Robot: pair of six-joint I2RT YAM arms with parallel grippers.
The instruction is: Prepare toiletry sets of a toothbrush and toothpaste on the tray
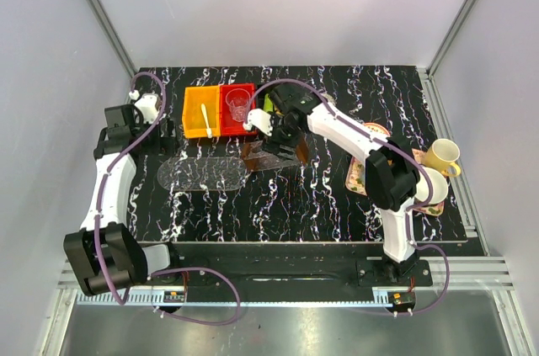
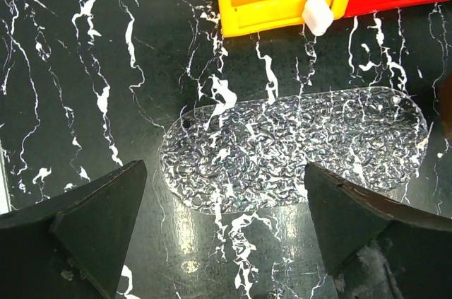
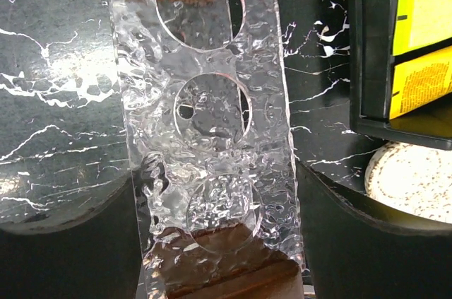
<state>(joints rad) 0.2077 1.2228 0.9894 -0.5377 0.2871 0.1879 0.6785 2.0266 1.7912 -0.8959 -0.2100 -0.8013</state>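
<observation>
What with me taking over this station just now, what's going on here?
The right arm's fingers straddle a clear holder with round holes near the bins; whether they grip it is unclear. The left fingers stand open above the clear tray, which has nothing on it. The toothbrush lies in the yellow bin and the toothpaste tubes sit in a black bin, so no set is made yet.

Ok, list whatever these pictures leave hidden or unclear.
Toothbrush: left wrist view, handle cut off by the top edge.
Toothpaste tubes: right wrist view, cut off by the right edge.
Right gripper: right wrist view, clear holder sits between its jaws; contact unclear.
</observation>
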